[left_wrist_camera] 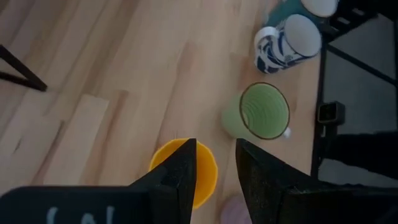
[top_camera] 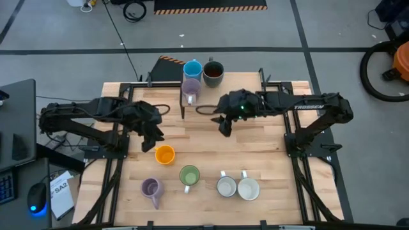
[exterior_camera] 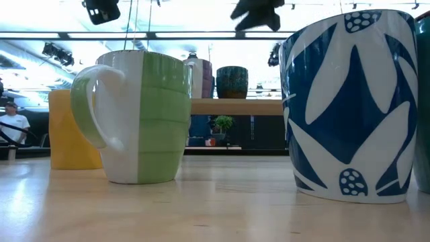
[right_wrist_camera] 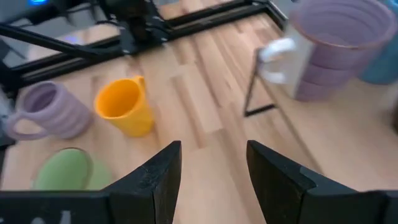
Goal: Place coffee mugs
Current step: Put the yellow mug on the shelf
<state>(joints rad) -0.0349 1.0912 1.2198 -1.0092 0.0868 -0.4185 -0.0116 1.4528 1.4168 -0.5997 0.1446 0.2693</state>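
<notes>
Both arms reach inward from opposite sides, elbows bent. The left hand (top_camera: 152, 137) is held high with its 2 dark fingers (left_wrist_camera: 177, 180) parted by a narrow gap, nothing between them. The right hand (top_camera: 225, 126) (raised higher, near the middle) points downward, its fingers (right_wrist_camera: 158, 177) spread wider and likewise empty.

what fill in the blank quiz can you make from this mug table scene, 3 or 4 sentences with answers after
1. The left gripper hovers open right beside the ____ mug.
2. On the raised shelf at the table's far edge, the blue mug stands next to the dark ____ mug.
3. The right gripper is open and holds ____.
4. At the table's near edge, the green mug sits between a lilac mug and two ____ mugs.

Missing words: orange; brown; nothing; white
</notes>
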